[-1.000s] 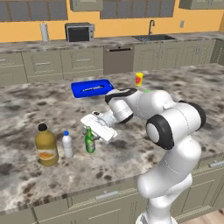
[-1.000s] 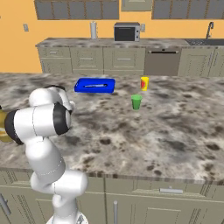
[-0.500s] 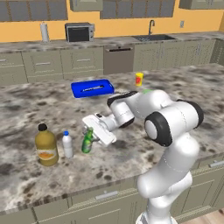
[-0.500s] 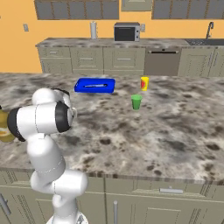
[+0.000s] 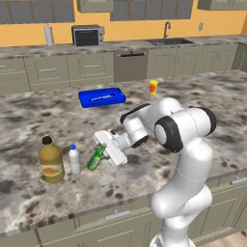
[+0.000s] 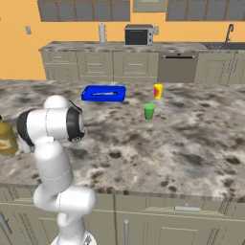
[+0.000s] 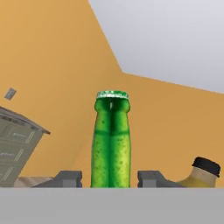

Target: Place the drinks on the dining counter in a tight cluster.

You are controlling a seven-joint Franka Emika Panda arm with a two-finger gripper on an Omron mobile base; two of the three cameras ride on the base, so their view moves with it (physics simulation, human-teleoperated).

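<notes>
The slim green glass bottle (image 5: 96, 157) leans over, neck up to the right and base down toward the left, just over the dining counter (image 5: 58, 120). My gripper (image 5: 101, 154) is shut on it. In the hand view the bottle (image 7: 111, 140) stands between the fingertips of the gripper (image 7: 109, 178). Just left of it stands the small white blue-capped bottle (image 5: 74, 159), and left of that the amber juice jug (image 5: 50, 160). The jug (image 6: 5, 138) also shows at the left edge of the right base view, and again in the hand view (image 7: 202, 173).
A blue tray (image 5: 102, 96) lies further back on the counter (image 6: 167, 158), with a yellow cup (image 5: 153, 87) to its right. A green cup (image 6: 149, 111) stands in front of the yellow cup (image 6: 158, 91). A microwave (image 5: 88, 35) sits on the back counter.
The green bottle stood upright in the gripper a second ago and now leans, its base swung toward the white bottle. The hand has rolled with it.
</notes>
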